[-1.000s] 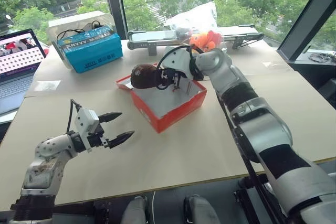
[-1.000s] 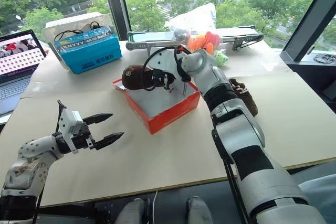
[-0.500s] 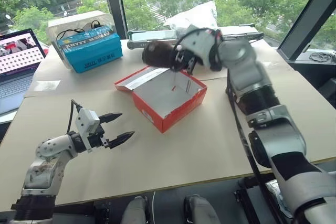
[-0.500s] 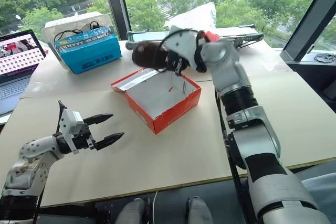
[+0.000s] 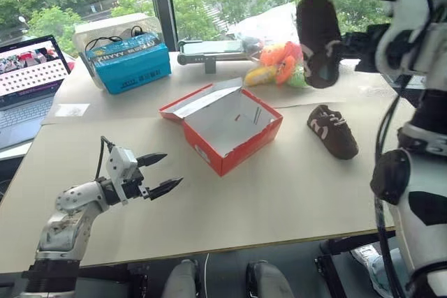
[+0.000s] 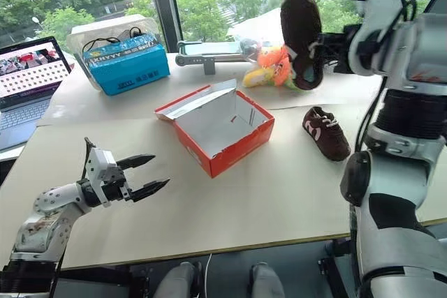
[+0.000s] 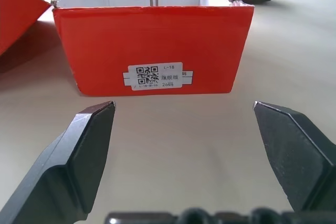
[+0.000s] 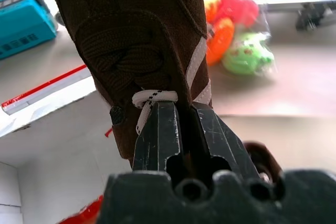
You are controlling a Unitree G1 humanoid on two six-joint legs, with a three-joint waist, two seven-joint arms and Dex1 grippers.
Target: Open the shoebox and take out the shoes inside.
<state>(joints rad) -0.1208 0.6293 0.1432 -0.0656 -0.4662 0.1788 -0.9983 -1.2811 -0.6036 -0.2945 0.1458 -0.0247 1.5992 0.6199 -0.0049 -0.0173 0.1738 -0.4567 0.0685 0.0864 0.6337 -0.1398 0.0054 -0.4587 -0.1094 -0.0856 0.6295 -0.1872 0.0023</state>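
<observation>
My right claw [image 6: 318, 50] is raised high above the worktop [image 5: 293, 186], fingers pinched tight on one of the shoes [image 6: 302, 38], which hangs dark brown with its white stripes showing; from my right wrist view the two black fingertips [image 8: 157, 129] clamp the shoe's edge right by the white lace. The second shoe [image 5: 333, 130] lies on the worktop at about three o'clock from the shoebox [image 5: 227, 127], near it but not touching. The shoebox sits open in the middle of the worktop, its red lid [image 5: 199, 99] folded back toward ten o'clock, its pale inside bare. My left claw [image 5: 159, 174] hovers low over the worktop at about eight o'clock from the shoebox, fingers spread wide apart, holding nothing and touching nothing; my left wrist view looks between those fingers [image 7: 84, 156] straight at the red end wall of the shoebox with its white label [image 7: 155, 75]. Beyond the shoebox, at one o'clock, a bag of orange and green plush toys [image 5: 279, 64] rests near the window, and a blue box [image 5: 129, 64] stands at eleven o'clock.
</observation>
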